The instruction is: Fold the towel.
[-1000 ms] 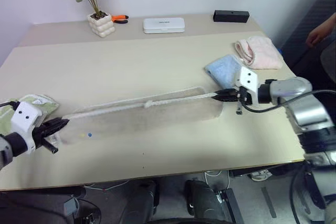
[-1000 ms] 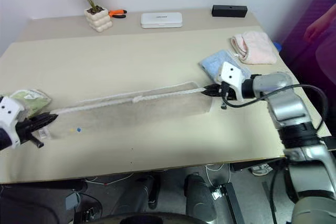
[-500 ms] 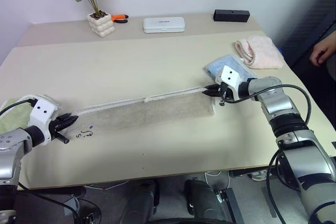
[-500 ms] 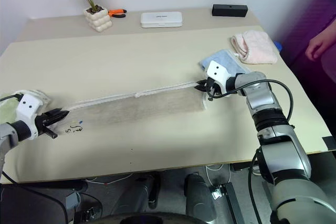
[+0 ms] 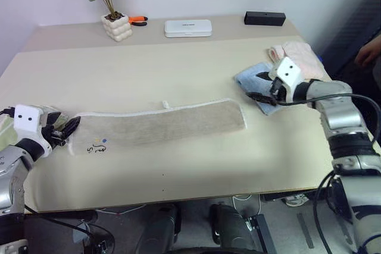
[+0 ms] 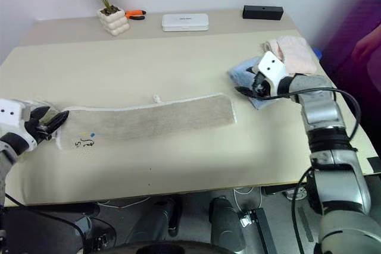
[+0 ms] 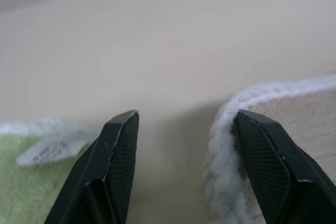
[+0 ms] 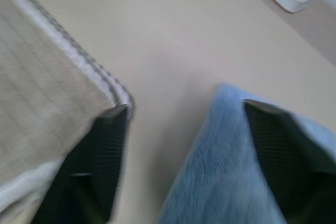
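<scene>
Both grippers have let go of the towel (image 5: pixel 158 124) since a second ago, when each was pinching one end and holding it stretched above the table; it is now lying flat on the table (image 5: pixel 178 63) as a long folded strip, running from just in front of the left gripper across toward the right one.

At the left, the left gripper (image 5: pixel 65 131) is standing with its fingers clearly parted and holding nothing. In the left wrist view one black finger (image 7: pixel 262 166) is sitting right against the towel's white stitched corner, and the other (image 7: pixel 113 166) is hanging over bare table, with a pale green cloth (image 7: pixel 31 182) lying just beside it. A small embroidered mark (image 5: pixel 96 146) is showing on the towel end nearest this gripper, and a small white loop (image 5: pixel 165 104) is sticking out from the far long edge, about midway between the two grippers.

At the right, the right gripper (image 5: pixel 261 86) is spread wide and gripping nothing. It is hovering over the near edge of a light blue towel (image 5: pixel 253 78), a little apart from the beige towel's end. In the right wrist view one finger (image 8: pixel 97 166) is lying over the towel's corner and the other (image 8: pixel 286 156) over the blue cloth. A pink folded towel (image 5: pixel 300 57) is lying just beyond this gripper.

Far beyond both grippers, a potted plant (image 5: pixel 110 4) is standing in its white pot, with orange-handled pliers (image 5: pixel 137 21), a flat white case (image 5: pixel 188 27) and a black box (image 5: pixel 264 18) along the same edge.
</scene>
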